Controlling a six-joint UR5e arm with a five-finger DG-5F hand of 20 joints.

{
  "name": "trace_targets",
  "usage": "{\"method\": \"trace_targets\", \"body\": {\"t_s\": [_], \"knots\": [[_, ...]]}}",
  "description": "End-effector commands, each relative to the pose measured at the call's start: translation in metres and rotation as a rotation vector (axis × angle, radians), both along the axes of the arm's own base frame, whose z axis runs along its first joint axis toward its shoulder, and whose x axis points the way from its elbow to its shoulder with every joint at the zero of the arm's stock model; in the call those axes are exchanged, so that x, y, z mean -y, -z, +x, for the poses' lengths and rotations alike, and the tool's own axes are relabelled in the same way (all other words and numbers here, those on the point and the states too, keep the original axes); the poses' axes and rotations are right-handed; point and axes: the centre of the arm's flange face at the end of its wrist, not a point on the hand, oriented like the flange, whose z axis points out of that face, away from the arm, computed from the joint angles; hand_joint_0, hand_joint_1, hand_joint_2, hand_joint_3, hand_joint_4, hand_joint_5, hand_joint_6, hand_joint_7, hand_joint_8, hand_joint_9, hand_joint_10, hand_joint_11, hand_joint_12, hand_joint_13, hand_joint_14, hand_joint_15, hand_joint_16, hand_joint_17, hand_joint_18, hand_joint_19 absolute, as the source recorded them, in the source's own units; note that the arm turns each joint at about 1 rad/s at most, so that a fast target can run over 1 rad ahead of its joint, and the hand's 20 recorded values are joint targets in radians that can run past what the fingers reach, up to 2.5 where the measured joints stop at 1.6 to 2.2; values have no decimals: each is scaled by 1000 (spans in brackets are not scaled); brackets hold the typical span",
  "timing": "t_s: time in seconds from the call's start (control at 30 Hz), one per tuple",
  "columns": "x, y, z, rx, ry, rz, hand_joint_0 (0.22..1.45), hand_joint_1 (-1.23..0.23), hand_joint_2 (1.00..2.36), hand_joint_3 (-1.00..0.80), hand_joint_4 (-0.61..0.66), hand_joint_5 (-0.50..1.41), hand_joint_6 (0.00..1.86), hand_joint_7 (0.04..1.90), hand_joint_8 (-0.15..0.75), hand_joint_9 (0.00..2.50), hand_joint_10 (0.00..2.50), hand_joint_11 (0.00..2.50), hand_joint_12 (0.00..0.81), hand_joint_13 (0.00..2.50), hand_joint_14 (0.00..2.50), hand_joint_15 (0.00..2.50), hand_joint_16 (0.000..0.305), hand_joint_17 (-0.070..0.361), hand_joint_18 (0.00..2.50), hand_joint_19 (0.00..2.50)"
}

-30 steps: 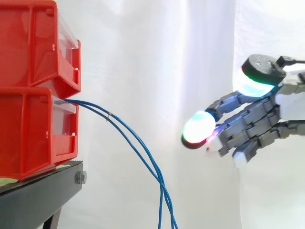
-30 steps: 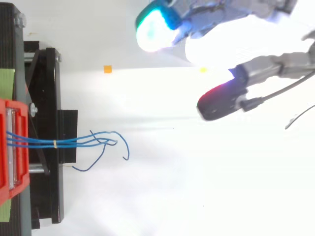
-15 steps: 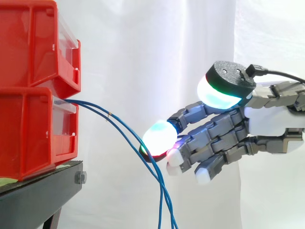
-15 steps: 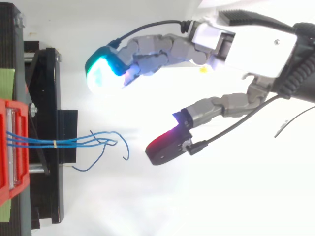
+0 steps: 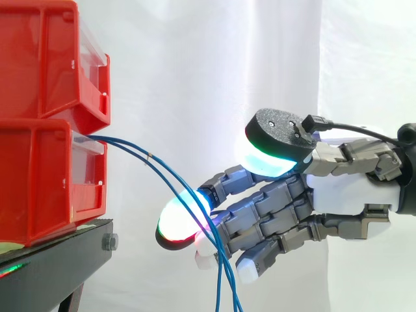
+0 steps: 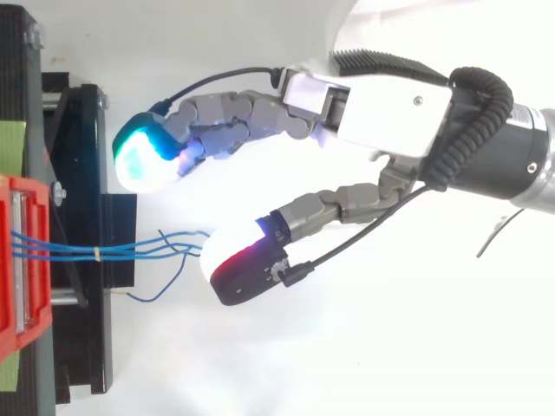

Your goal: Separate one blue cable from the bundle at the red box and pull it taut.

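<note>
The hand (image 5: pixel 338 195) is hanging open, its fingers (image 5: pixel 260 208) reaching out loosely and its thumb (image 6: pixel 247 269) spread well apart from them, gripping nothing. The blue cables (image 6: pixel 95 252) are running out of the red box (image 5: pixel 45 175) ahead of the fingertips and drooping past them. Their loose ends are hanging well below the thumb.

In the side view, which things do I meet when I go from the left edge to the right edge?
red bins → blue cables → hand
</note>
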Motion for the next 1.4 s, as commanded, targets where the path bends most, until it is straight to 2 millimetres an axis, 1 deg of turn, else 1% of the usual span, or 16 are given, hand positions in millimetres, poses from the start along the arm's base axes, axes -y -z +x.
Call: {"method": "trace_targets", "body": {"t_s": [0.0, 0.13, 0.3, 0.33, 0.37, 0.43, 0.5, 0.6, 0.67, 0.73, 0.83, 1.27, 1.37], "knots": [[0, 7, 3, 1, -1, 3, 551, -579, 1000, -500, 277, -223, 502, 738, 346, 513, 10, 355, 387, 510, 9, 259, 53, 118, 598, 551], [0, 16, 6, 16, -21, 28, 552, -579, 1000, -500, 277, -223, 502, 739, 345, 517, 10, 358, 387, 514, 9, 264, 53, 118, 602, 551], [-1, 15, 8, 38, -41, 57, 556, -583, 1000, -500, 278, -222, 502, 739, 344, 526, 8, 363, 387, 521, 9, 265, 53, 118, 605, 561], [-1, 18, 9, 34, -41, 58, 557, -584, 1000, -500, 278, -222, 502, 739, 344, 528, 8, 359, 387, 523, 9, 265, 52, 118, 609, 561], [-1, 30, 11, 22, -46, 60, 558, -585, 1000, -500, 279, -221, 502, 739, 343, 527, 8, 364, 387, 524, 9, 270, 52, 118, 610, 560], [1, 34, 10, 20, -48, 68, 558, -585, 1000, -500, 279, -221, 502, 740, 344, 531, 10, 364, 386, 528, 9, 271, 52, 118, 614, 560], [-1, 46, 17, 27, -61, 80, 559, -585, 1000, -500, 279, -221, 502, 741, 344, 533, 8, 365, 385, 532, 9, 271, 52, 118, 618, 567], [-1, 43, 19, 46, -86, 97, 564, -591, 1000, -500, 280, -220, 502, 750, 344, 537, 8, 375, 386, 535, 9, 275, 52, 118, 622, 567], [-1, 42, 20, 49, -91, 103, 594, -598, 1000, -497, 285, -214, 502, 769, 341, 544, 8, 375, 381, 543, 10, 276, 51, 116, 619, 572], [0, 35, 23, 62, -93, 108, 617, -613, 1004, -446, 291, -207, 502, 795, 341, 551, 8, 380, 380, 544, 10, 280, 51, 115, 628, 571], [0, 35, 24, 68, -95, 108, 627, -618, 1006, -427, 296, -204, 503, 808, 340, 556, 8, 382, 379, 549, 10, 278, 51, 115, 634, 572], [-7, 29, 28, 94, -150, 140, 625, -624, 1005, -432, 314, -192, 502, 857, 343, 572, 9, 400, 380, 565, 12, 289, 51, 115, 651, 577], [-13, 25, 32, 135, -169, 190, 625, -624, 1004, -433, 316, -191, 503, 858, 342, 574, 9, 405, 383, 570, 12, 292, 51, 115, 652, 578]]}}
